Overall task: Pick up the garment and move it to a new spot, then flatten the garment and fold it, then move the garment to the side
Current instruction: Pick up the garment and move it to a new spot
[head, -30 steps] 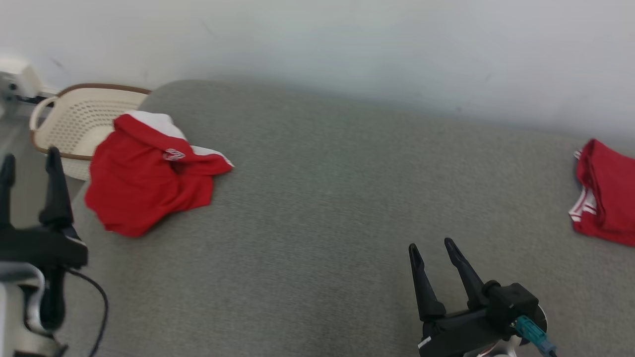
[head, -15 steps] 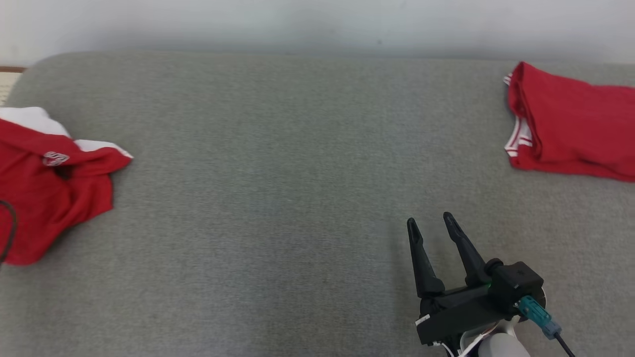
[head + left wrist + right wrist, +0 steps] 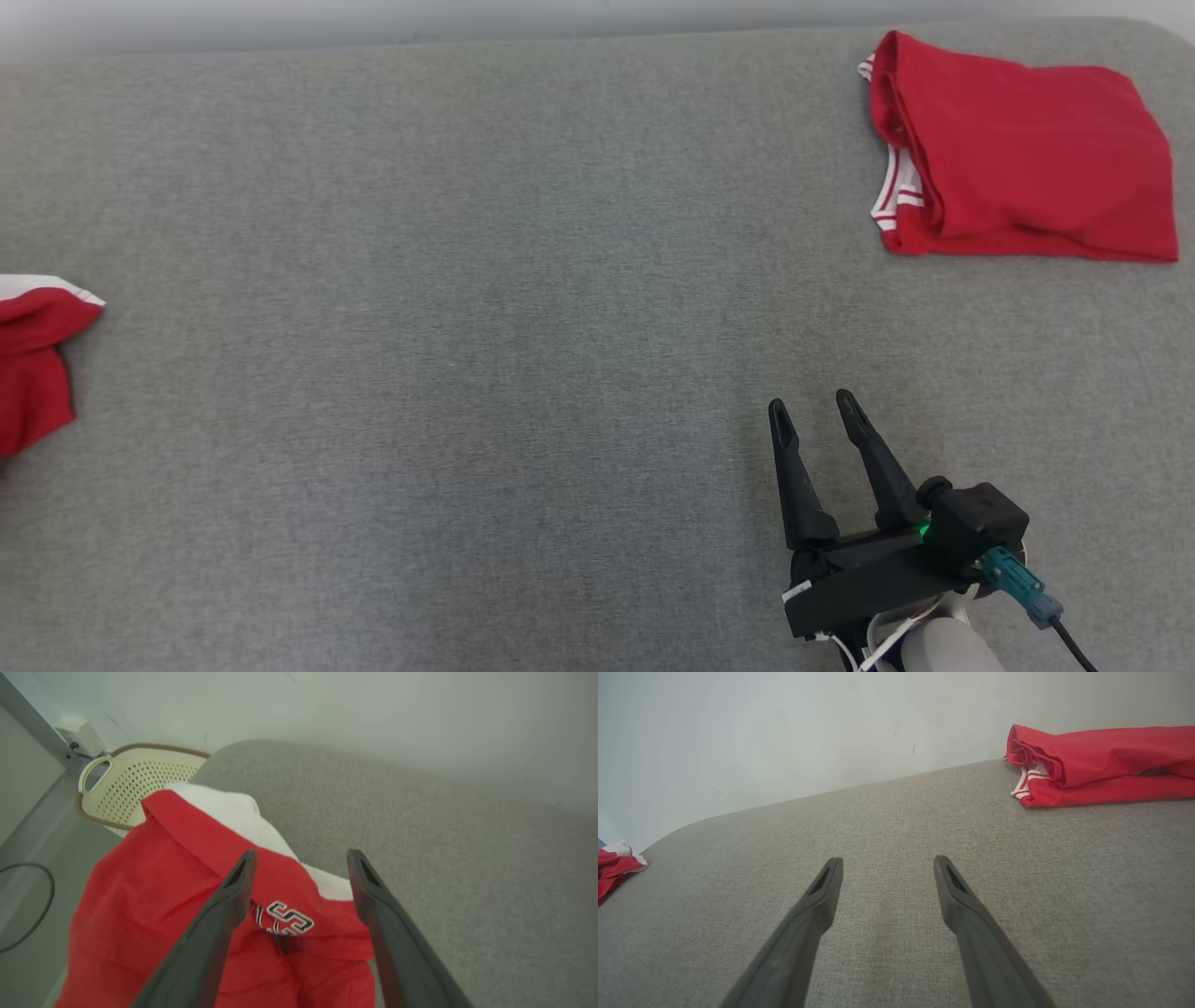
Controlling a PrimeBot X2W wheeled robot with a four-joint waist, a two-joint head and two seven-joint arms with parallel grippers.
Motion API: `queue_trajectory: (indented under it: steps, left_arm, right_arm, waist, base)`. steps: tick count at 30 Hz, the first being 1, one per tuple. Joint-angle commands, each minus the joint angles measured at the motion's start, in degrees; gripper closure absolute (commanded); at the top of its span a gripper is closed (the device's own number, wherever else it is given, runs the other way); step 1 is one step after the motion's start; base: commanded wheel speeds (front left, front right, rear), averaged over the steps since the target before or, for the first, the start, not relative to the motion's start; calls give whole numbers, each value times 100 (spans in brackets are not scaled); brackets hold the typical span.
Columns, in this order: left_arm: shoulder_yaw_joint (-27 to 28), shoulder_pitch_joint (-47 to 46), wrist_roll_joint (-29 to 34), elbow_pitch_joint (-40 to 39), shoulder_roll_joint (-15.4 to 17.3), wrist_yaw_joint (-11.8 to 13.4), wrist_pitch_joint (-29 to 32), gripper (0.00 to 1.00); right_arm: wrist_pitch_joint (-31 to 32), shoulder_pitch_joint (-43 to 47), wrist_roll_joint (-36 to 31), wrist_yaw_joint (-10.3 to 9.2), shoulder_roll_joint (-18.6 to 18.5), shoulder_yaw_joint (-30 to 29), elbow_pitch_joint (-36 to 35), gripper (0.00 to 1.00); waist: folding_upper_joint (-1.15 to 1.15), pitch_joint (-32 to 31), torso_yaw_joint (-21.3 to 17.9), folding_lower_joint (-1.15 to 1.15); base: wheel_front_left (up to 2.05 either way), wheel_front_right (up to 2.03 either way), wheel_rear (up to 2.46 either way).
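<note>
The garment (image 3: 33,373) is a crumpled red and white piece at the left edge of the grey padded surface (image 3: 467,327); the head view cuts most of it off. In the left wrist view the garment (image 3: 154,905) lies bunched with a printed logo showing, and my left gripper (image 3: 301,858) hangs open just above it, nothing between its fingers. My right gripper (image 3: 810,403) stands open over bare surface at the lower right, far from the garment. In the right wrist view this gripper (image 3: 887,860) is open too, with the garment (image 3: 612,865) small at far left.
A folded red garment with white stripes (image 3: 1022,149) lies at the far right corner, also seen as the folded garment (image 3: 1101,765). Beyond the surface's left end sits a cream perforated basket (image 3: 140,779), with a dark cable (image 3: 50,889) on the floor. A pale wall backs the surface.
The head camera has swung right and tilted down, so the whole picture shifted left and the left gripper and basket slid out of it. Both grippers stay open.
</note>
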Motion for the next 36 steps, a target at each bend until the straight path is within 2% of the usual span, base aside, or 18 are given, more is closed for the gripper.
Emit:
queue_trajectory:
  steps: [1, 6, 18, 19, 20, 25, 32, 36]
  left_arm:
    - [-45, 19, 56, 107, 89, -45, 124, 0]
    - [-150, 3, 28, 610, 215, -17, 616, 0]
    - [-27, 155, -218, 1221, 205, 109, 947, 0]
    - [-31, 162, -232, 1240, 197, 99, 928, 55]
    - [-12, 176, -268, 1275, 179, 111, 927, 100]
    - [-69, 229, -249, 1286, 120, 107, 837, 100]
    - [-232, 178, -12, 707, 187, 14, -480, 100]
    - [-399, 11, 102, 374, 154, -63, -845, 100]
  right_arm:
    - [-9, -64, 23, 1, 0, 18, 23, 0]
    - [-9, -97, 60, 1, 0, 13, 51, 0]
    - [-9, -149, 10, 1, 0, -12, 78, 0]
    - [-9, -154, -1, 1, 0, -16, 79, 0]
    - [-9, -157, -12, 1, 0, -27, 86, 0]
    - [-9, -167, -41, 1, 0, -45, 99, 0]
    - [-9, -84, -61, 1, 0, -65, 129, 0]
    - [-9, -7, -38, 1, 0, -52, 165, 0]
  waist:
    - [-1, 59, -77, -1]
    - [-1, 85, -158, -1]
    - [-1, 221, -285, -1]
    - [-1, 227, -285, -1]
    - [-1, 232, -284, -1]
    - [-1, 240, -256, -1]
    - [-1, 38, -98, -1]
    - [-1, -174, 22, -1]
  base:
    - [0, 0, 0]
    - [0, 0, 0]
    - [0, 0, 0]
    - [0, 0, 0]
    - [0, 0, 0]
    - [0, 0, 0]
    - [0, 0, 0]
    - [0, 0, 0]
